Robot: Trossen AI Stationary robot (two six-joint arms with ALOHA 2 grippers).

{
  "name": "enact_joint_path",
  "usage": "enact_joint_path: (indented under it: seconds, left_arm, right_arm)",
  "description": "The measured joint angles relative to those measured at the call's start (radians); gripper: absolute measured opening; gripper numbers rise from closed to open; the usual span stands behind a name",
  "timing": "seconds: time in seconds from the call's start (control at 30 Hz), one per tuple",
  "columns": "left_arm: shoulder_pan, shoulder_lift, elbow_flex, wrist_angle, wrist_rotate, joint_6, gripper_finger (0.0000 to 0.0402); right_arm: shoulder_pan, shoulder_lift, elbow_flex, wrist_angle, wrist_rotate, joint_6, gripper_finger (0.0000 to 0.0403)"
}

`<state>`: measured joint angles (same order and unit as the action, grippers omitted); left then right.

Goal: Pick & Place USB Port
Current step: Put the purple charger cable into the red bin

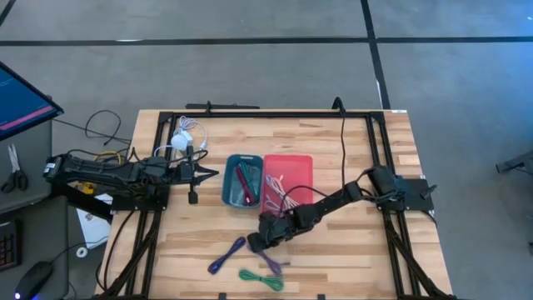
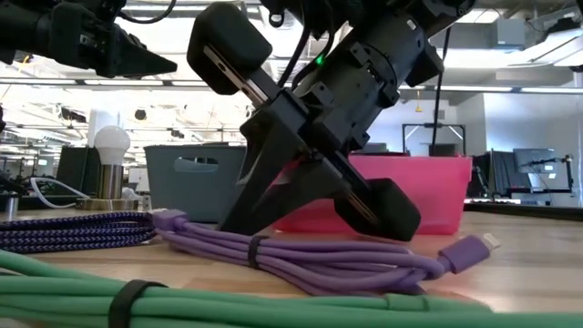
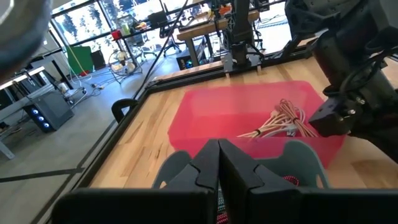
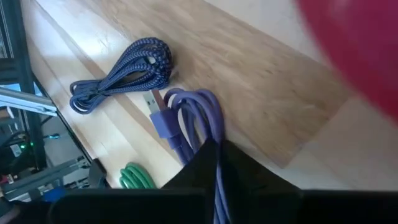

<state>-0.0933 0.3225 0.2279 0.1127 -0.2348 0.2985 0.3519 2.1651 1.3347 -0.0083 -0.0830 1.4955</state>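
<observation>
A coiled light purple USB cable (image 4: 198,115) lies on the wooden table in front of the red bin (image 1: 291,167). My right gripper (image 4: 216,152) comes down on it and is shut on it, as the low view shows too (image 2: 305,196). A dark blue braided cable (image 4: 127,65) and a green cable (image 1: 261,279) lie close by on the table. My left gripper (image 1: 215,174) hangs shut and level to the left of the blue bin (image 1: 229,179), holding nothing. My right gripper pinches strands of the purple cable's coil (image 4: 210,134) between its two fingers, next to the plug end (image 4: 160,121). The fingers slant down from the table's right and far side. The rest of the coil (image 2: 301,260) lies on the table.
The blue bin holds some cables; the red bin holds a pale cable (image 3: 280,121). A white lamp (image 1: 179,142) stands at the far left. Black frame rails (image 1: 250,115) run round the table.
</observation>
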Motion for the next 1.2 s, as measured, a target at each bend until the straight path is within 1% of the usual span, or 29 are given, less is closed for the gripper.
enact_joint_path:
  seconds: [0.23,0.3,0.5,0.63,0.73,0.9,1.07,1.2]
  left_arm:
    - [0.000,0.000,0.000,0.000,0.000,0.000,0.0008]
    - [0.000,0.000,0.000,0.000,0.000,0.000,0.0008]
    - [0.000,0.000,0.000,0.000,0.000,0.000,0.0008]
    - [0.000,0.000,0.000,0.000,0.000,0.000,0.0008]
    - [0.000,0.000,0.000,0.000,0.000,0.000,0.0008]
    - [0.000,0.000,0.000,0.000,0.000,0.000,0.0008]
    - [0.000,0.000,0.000,0.000,0.000,0.000,0.0008]
    - [0.000,0.000,0.000,0.000,0.000,0.000,0.0008]
  right_arm:
    - [0.002,0.003,0.054,-0.058,0.014,-0.062,0.0002]
    - [0.005,0.003,0.078,-0.098,0.036,-0.086,0.0002]
    - [0.008,0.003,0.163,-0.239,0.043,-0.164,0.0001]
    - [0.013,-0.008,0.217,-0.306,0.085,-0.216,0.0001]
    - [0.013,-0.045,0.234,-0.347,0.142,-0.257,0.0000]
    - [0.014,-0.153,0.233,-0.437,0.315,-0.345,0.0000]
    - [0.027,-0.248,0.233,-0.451,0.475,-0.443,0.0000]
    - [0.027,-0.292,0.233,-0.446,0.559,-0.540,0.0000]
